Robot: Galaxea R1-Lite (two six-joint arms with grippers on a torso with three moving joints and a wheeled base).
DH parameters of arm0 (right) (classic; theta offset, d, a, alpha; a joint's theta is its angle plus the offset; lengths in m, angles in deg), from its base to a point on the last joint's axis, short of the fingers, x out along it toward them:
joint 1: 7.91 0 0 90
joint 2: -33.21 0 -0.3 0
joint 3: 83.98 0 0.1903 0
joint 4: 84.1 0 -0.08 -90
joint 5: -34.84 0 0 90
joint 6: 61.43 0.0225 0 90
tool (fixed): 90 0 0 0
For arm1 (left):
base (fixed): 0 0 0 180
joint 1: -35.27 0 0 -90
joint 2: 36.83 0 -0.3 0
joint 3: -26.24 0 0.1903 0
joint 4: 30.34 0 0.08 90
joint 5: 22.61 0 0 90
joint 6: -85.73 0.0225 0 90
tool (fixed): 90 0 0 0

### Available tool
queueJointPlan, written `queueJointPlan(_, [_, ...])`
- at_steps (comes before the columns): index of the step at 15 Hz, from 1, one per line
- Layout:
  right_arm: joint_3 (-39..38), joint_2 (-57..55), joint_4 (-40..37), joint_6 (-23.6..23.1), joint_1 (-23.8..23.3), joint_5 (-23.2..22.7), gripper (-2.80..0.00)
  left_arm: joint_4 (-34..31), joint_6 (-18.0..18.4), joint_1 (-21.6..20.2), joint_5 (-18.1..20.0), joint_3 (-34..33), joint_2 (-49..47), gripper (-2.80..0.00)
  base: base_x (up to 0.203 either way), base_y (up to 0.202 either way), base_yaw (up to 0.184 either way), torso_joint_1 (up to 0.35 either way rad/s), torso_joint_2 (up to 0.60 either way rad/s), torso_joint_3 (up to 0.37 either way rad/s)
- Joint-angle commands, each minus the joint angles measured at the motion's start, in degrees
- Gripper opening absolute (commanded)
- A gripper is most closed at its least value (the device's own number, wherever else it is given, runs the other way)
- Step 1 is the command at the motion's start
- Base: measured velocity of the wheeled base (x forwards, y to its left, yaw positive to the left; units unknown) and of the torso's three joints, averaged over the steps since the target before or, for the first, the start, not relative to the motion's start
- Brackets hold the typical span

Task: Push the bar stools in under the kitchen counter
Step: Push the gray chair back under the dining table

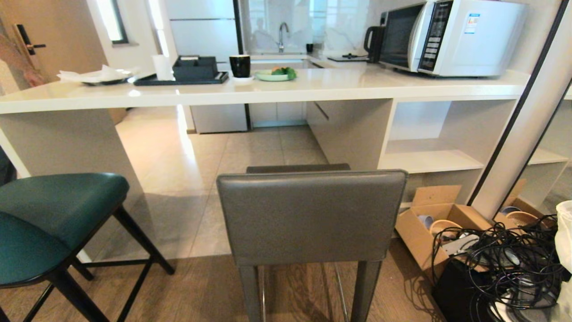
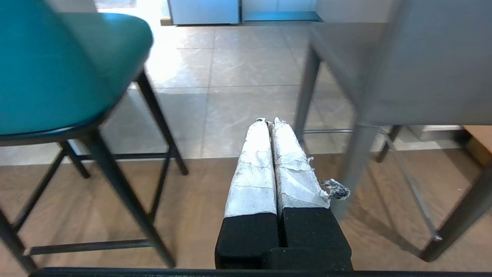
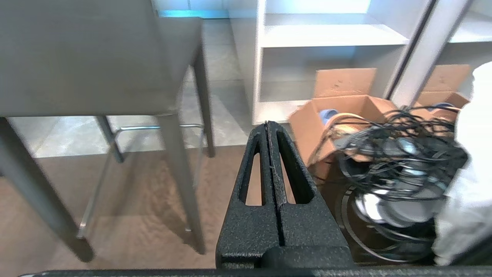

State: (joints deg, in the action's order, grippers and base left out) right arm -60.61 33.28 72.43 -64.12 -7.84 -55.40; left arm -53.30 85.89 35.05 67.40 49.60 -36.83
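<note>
Dark grey square-backed stool (image 1: 311,217) out from the glossy off-white stone counter (image 1: 277,87), teal leather stool (image 1: 49,223) to its left. Open cardboard box (image 1: 435,223) and tangled black cables (image 1: 505,264) crowding the right. Left pincer (image 2: 268,122) and right pincer (image 3: 267,124) both pressed closed, empty.

Teal stool (image 1: 49,223) cut off at left edge; grey stool (image 1: 310,219) legs cropped.
</note>
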Motion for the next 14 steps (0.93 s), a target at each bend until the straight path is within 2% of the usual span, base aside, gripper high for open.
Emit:
queueJointPlan(1, [0.00,-0.07,0.02,-0.04,0.01,-0.03,-2.80,0.02,0.02,-0.04,-0.01,0.00,-0.08,-2.80,0.000,-0.197,0.002,0.005,0.00,0.002])
queueJointPlan(5, [0.00,-0.07,0.02,-0.04,0.01,-0.03,-2.80,0.02,-0.16,0.04,-0.01,0.00,0.00,-2.80,0.000,-0.163,0.001,0.001,0.00,0.001])
queueJointPlan(11, [0.00,-0.07,0.02,-0.04,0.01,-0.03,-2.80,0.02,-0.16,0.04,-0.01,0.00,0.00,-2.80,0.000,-0.009,0.000,0.000,0.00,0.000])
queueJointPlan(14, [0.00,-0.07,0.02,-0.04,0.01,-0.03,-2.80,0.09,-0.16,0.04,-0.01,0.00,-0.01,-2.80,0.143,0.000,0.002,0.001,0.00,0.005])
